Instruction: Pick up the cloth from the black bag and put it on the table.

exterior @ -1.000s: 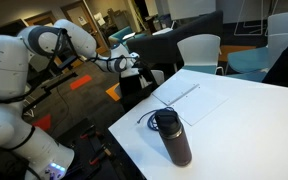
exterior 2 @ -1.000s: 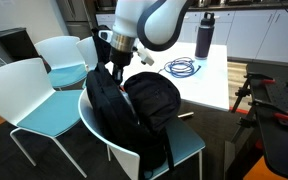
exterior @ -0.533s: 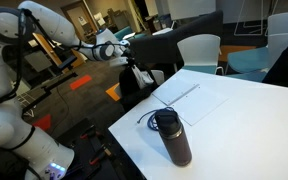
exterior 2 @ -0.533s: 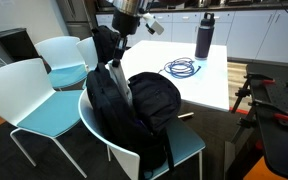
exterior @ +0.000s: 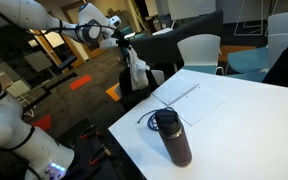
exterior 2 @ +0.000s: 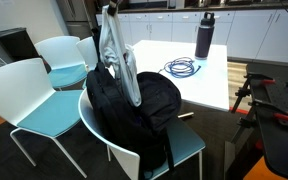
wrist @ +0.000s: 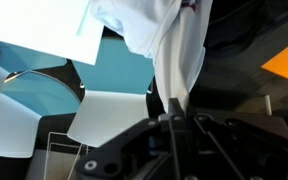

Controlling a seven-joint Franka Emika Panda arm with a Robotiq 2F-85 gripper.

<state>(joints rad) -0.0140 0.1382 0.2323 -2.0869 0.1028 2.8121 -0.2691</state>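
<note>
My gripper [exterior: 125, 42] is shut on the top of a white-grey cloth [exterior: 137, 71] and holds it high above the chair. In an exterior view the cloth [exterior 2: 112, 45] hangs in a long strip, its lower end still reaching the black bag [exterior 2: 136, 112]; the gripper itself is cut off at the top edge there. In the wrist view the fingers [wrist: 176, 120] pinch the cloth [wrist: 159, 35], with the dark bag [wrist: 246, 55] below it. The white table [exterior 2: 159, 55] stands behind the bag.
The bag sits on a teal chair with a white back [exterior 2: 99, 135]. Two more teal chairs [exterior 2: 29, 95] stand beside it. On the table are a dark bottle [exterior 2: 203, 37] and a coiled blue cable [exterior 2: 182, 68]. More chairs [exterior: 199, 50] stand beyond the table.
The gripper has risen well above the bag with the cloth in it. The cloth has been drawn up and now hangs stretched out.
</note>
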